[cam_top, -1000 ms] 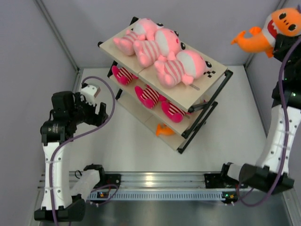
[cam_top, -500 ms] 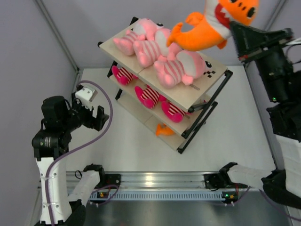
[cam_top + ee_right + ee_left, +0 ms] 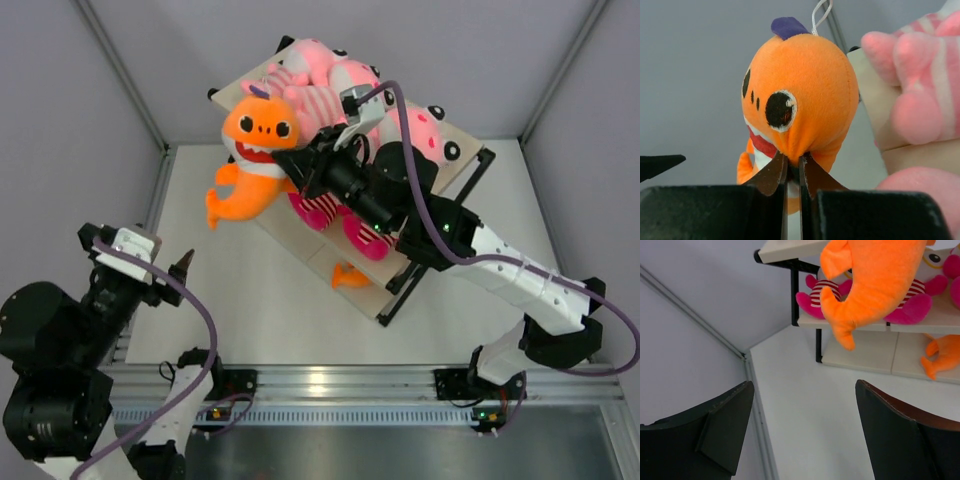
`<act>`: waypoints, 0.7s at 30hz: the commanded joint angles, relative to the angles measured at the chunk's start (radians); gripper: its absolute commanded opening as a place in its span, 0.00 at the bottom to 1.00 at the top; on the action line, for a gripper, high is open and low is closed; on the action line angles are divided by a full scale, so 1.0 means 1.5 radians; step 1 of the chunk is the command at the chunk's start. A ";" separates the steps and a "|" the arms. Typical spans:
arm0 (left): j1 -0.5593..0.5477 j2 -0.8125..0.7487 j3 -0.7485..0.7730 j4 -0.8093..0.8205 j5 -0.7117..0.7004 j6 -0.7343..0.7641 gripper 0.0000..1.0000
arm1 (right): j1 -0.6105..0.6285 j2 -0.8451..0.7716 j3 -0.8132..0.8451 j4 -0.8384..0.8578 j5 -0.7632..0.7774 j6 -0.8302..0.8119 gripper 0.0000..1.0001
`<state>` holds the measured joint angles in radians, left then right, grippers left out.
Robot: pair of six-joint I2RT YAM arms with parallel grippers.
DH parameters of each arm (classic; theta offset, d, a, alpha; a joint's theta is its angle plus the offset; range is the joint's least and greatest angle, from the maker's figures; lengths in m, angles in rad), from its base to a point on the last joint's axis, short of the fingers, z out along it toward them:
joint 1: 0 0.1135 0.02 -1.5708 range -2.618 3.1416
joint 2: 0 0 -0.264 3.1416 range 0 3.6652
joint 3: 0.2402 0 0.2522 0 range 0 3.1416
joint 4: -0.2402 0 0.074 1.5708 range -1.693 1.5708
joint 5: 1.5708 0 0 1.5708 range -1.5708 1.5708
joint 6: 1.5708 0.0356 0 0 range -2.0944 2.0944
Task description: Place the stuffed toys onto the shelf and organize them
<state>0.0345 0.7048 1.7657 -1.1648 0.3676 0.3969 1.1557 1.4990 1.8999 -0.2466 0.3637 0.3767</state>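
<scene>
Top external shows right tool (image 3: 292, 166) pinching orange toy (image 3: 256, 152) by its head, tail trailing down-left beside shelf (image 3: 233, 96); left tool (image 3: 804, 386) gapes wide.

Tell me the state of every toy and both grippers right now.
Orange toy, held in the air beside the shelf.
Right gripper, shut on the orange toy.
Left gripper, open, empty.
Pale-pink toys, lying on top of the shelf.
Hot-pink toys, on its middle level.
Second orange toy, on its lowest level.
</scene>
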 commanded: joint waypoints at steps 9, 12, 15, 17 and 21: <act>-0.002 -0.051 0.018 -0.009 0.026 0.081 0.95 | 0.108 0.051 -0.010 0.196 0.099 0.101 0.00; -0.002 -0.031 0.017 -0.001 0.046 0.112 0.97 | 0.110 0.071 0.024 0.185 0.113 0.085 0.00; -0.001 -0.016 0.031 0.026 0.045 0.127 0.97 | 0.112 0.075 0.029 0.186 0.095 0.109 0.00; -0.001 -0.007 0.020 0.035 0.037 0.158 0.98 | 0.118 0.080 0.026 0.193 0.091 0.121 0.00; 0.000 -0.005 -0.024 0.046 0.023 0.206 0.99 | 0.128 0.086 0.013 0.197 0.079 0.151 0.00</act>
<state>0.0330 0.6731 1.7668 -1.1496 0.4084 0.6250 1.3186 1.6367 1.8923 -0.0441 0.4988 0.5461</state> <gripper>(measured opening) 0.987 0.043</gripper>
